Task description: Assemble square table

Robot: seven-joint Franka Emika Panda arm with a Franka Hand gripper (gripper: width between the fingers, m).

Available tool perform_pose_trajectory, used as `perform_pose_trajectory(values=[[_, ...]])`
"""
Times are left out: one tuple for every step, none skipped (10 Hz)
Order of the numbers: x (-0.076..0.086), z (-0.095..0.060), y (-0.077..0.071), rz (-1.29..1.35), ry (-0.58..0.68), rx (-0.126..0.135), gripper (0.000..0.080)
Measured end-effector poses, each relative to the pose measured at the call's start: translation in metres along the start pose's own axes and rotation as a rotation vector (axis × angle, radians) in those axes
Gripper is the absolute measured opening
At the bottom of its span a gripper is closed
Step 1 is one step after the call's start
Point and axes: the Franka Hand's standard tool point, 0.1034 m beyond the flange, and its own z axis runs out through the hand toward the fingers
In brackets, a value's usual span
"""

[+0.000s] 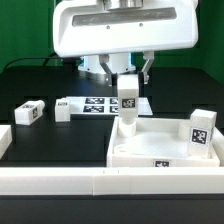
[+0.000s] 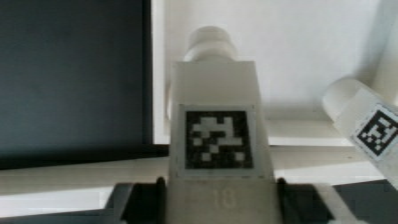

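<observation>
Exterior view: the arm comes down from above the middle of the dark worktop (image 1: pixel 40 75). Its fingers (image 1: pixel 127 78) are closed on the upper end of the gripped leg (image 1: pixel 128 102), a short white block with a black-and-white tag on its face. The leg hangs upright over the corner of the table top (image 1: pixel 160 128) that lies on the exterior view's left and away from the camera. Whether its lower end touches that corner cannot be established.

The table top is a large white square tray with a raised rim, lying flat on the exterior view's right. A tag shows on its near rim. The standing leg (image 1: pixel 200 128) is upright at the tray's near corner on the exterior view's right, tag facing the camera.

Two loose legs (image 1: pixel 30 112) (image 1: pixel 63 107) lie on the worktop on the exterior view's left, well apart from the tray. The marker board (image 1: pixel 103 104) lies flat between them and the gripped leg. A long white border rail (image 1: pixel 100 182) runs along the front edge.

Wrist view: the gripped leg (image 2: pixel 221 140) fills the centre, its tag square to the camera. Its far end narrows to a round peg (image 2: pixel 214 42) over the white of the table top (image 2: pixel 294 70). The dark fingers (image 2: pixel 153 198) show at both sides of the leg's near end, pressed to it. The standing leg (image 2: pixel 365 120) is beside it, tilted in this picture. The worktop (image 2: pixel 71 80) is dark to one side.
</observation>
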Motion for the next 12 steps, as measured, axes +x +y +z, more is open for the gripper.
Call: perform_pose_trajectory(values=[[-0.001,0.003,0.001,0.005,0.017,-0.005,0.0287],[0.004,0.005,0.002,0.012,0.018,-0.003,0.0287],[0.011,0.004,0.001,0.012,0.021,0.000,0.0287],[0.017,0.002,-0.001,0.009,0.030,0.000,0.0287],[0.020,0.001,-0.004,0.002,0.043,0.001,0.0287],[0.020,0.001,-0.002,0.001,0.067,-0.007,0.0287],[0.019,0.002,-0.001,0.002,0.067,-0.008,0.0287],[0.023,0.001,0.001,0.001,0.109,-0.018,0.0287],[0.025,0.003,0.003,-0.002,0.175,-0.035,0.0287],[0.026,0.004,0.005,-0.007,0.249,-0.054,0.0287],[0.025,0.006,0.006,-0.011,0.291,-0.065,0.0287],[0.025,0.008,0.007,-0.014,0.328,-0.076,0.0287]])
